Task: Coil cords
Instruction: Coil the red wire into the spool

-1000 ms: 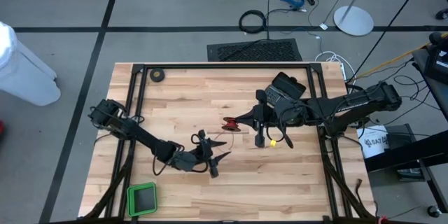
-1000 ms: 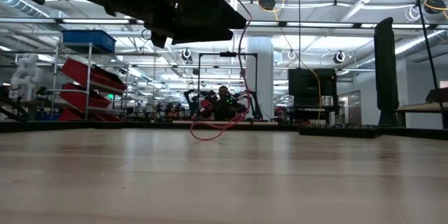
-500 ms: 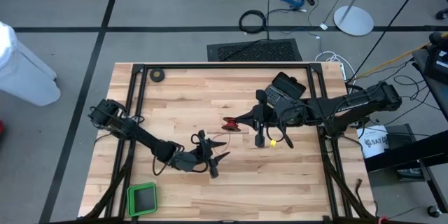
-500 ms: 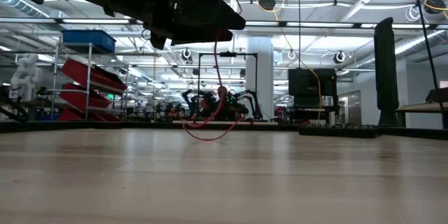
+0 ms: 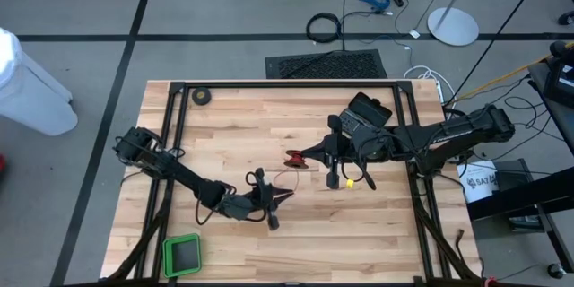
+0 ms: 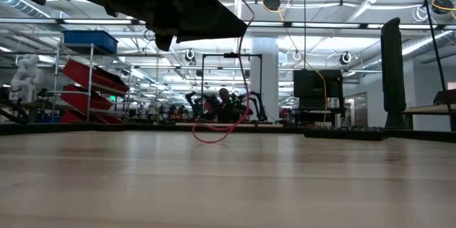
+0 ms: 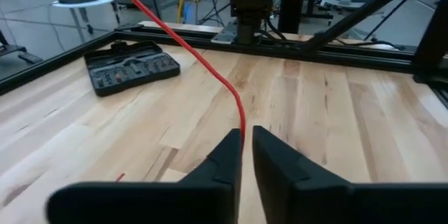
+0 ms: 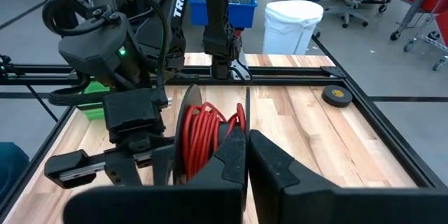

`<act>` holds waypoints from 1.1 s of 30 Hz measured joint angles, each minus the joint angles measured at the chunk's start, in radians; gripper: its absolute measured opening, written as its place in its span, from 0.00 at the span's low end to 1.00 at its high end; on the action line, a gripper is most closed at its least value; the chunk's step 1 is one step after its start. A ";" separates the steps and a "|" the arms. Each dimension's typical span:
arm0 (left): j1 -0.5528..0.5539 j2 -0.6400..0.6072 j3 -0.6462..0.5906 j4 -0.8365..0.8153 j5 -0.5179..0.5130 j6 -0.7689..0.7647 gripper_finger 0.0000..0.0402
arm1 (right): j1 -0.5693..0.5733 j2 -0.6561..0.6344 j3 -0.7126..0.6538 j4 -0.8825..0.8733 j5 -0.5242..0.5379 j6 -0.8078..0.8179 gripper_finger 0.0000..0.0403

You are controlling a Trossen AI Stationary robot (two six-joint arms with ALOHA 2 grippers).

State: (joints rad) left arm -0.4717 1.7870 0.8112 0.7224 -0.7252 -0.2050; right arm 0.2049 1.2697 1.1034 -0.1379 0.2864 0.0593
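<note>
The cords are one thin red wire (image 5: pixel 280 179) and its small reel (image 5: pixel 294 159), wound with red turns (image 8: pixel 203 136). The reel is clear of the table near its middle, at the tips of my right gripper (image 5: pixel 303 160), which is shut. From the reel the wire runs slack toward the table's near edge to my left gripper (image 5: pixel 285 197), whose fingers have closed on it (image 7: pixel 245 143). In the low view the wire (image 6: pixel 241 64) hangs down, and a loop of it (image 6: pixel 214 132) rests on the tabletop. My left gripper pinches the red wire (image 7: pixel 241 127) between its two fingertips, coming nearly level from the table's left. The wire climbs away from the fingers toward the reel, off the table there. My right gripper pinches the reel by the rim of one thin black flange (image 8: pixel 241 115), nearly level from the table's right. The reel stands on edge, lifted clear.
A black tape roll (image 5: pixel 203 97) lies at the far left corner. A green tray (image 5: pixel 183 254) sits at the near left, and a black tool case (image 7: pixel 129 66) lies under the right arm. A black frame rail (image 5: pixel 269 83) borders the table.
My left gripper has shut on the red wire without shifting. The hanging wire and its loop have swung a little from side to side in the low view. The right gripper and the reel have kept still.
</note>
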 joint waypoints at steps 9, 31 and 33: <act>0.000 0.000 0.000 0.001 0.043 -0.001 0.10 | 0.000 0.000 0.000 0.006 0.000 0.000 0.00; 0.013 0.000 0.000 -0.006 0.026 -0.044 0.21 | 0.000 0.000 0.000 0.007 0.000 0.000 0.00; 0.011 0.000 0.000 -0.006 0.021 -0.044 0.18 | 0.000 0.000 0.000 0.006 0.000 0.000 0.00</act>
State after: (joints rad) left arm -0.4602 1.7866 0.8110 0.7160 -0.7040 -0.2487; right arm 0.2048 1.2697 1.1034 -0.1314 0.2863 0.0593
